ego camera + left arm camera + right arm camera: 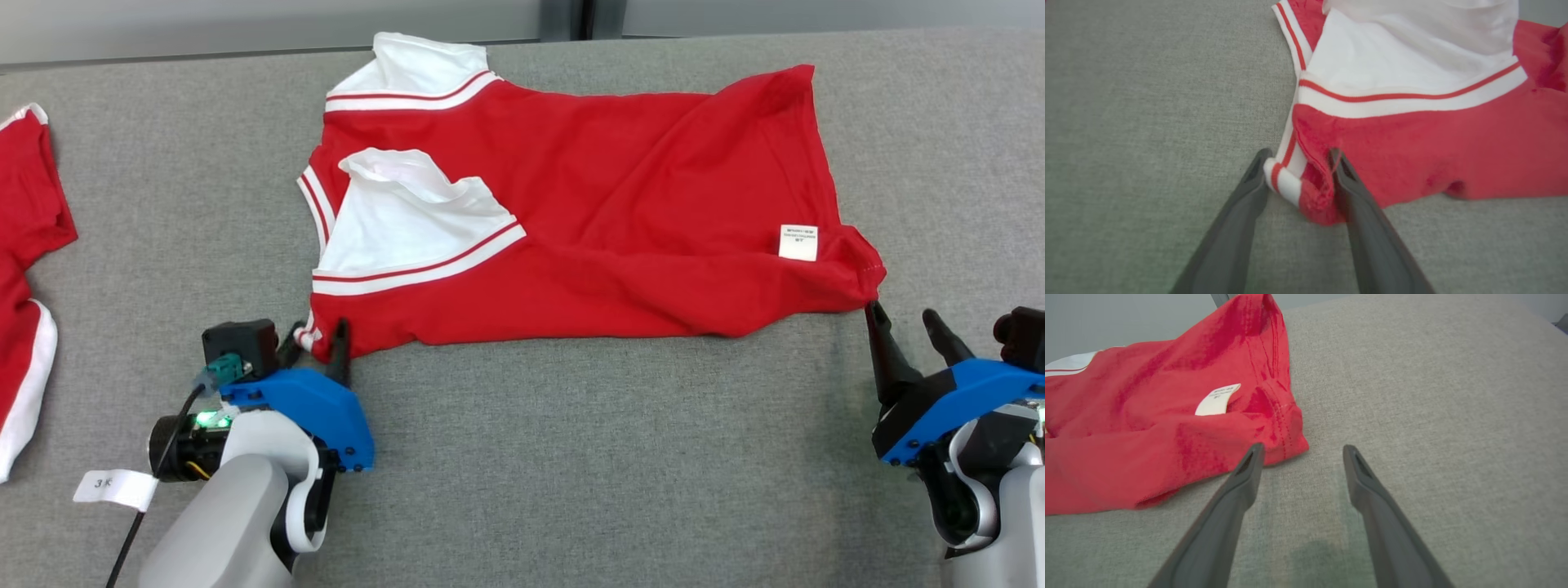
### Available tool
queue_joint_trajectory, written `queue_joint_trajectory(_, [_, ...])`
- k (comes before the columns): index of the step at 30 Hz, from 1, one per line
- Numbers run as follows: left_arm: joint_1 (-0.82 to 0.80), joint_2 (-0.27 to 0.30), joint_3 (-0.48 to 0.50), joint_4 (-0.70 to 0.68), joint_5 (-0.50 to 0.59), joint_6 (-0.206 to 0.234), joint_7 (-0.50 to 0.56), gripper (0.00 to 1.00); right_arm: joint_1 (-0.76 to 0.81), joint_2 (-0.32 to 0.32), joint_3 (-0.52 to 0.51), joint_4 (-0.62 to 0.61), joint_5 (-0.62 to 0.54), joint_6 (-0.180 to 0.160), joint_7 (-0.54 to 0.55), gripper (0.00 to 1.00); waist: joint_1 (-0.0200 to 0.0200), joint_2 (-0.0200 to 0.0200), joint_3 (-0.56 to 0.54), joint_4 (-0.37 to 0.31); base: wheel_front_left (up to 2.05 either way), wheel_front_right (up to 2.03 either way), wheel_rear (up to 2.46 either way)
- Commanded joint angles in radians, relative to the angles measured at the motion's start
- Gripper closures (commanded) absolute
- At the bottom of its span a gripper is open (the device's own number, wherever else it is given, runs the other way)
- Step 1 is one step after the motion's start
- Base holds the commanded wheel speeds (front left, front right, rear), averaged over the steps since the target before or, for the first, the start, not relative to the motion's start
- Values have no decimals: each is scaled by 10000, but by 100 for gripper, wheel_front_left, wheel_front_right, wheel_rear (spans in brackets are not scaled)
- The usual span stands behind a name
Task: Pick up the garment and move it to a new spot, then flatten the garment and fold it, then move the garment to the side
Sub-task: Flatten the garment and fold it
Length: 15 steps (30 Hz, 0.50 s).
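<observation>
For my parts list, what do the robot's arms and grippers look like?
The left gripper and right gripper each have two long dark fingers on a blue shell over a pale grey forearm. The left also carries a black cable and a white tag.

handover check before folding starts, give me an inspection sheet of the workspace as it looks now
surface: grey fabric-covered table, no spills seen
job's things: red garment with white sleeves lies spread out but creased, one sleeve folded onto the body; white label near its right corner
clutter: second red and white garment at the left edge, partly out of frame
grippers: left tool open, fingers either side of the garment's near left corner; right tool open, one fingertip at the near right corner, nothing between its fingers
cables: black cable with a white tag beside the left forearm
surroundings: pale wall panels behind the table
</observation>
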Motion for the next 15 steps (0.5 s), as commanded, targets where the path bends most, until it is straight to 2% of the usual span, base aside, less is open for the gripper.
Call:
queue_joint_trajectory(1, [-41, -106, -1, 204, -118, -33, 173, 100, -184, -15, -116, 131, -194, 6, 152, 0, 1, 0, 45, -23, 0, 0, 0])
queue_joint_trajectory(6, [-13, -160, 58, 236, -267, -153, 10, 100, -418, -13, -254, 510, -391, 6, 179, 0, 1, 0, 169, 12, 0, 0, 0])
queue_joint_trajectory(15, [136, -141, 44, 7, -377, -290, -184, 100, -1420, -12, 12, 2003, 159, 6, -434, 0, 1, 0, 441, 245, 0, 0, 0])
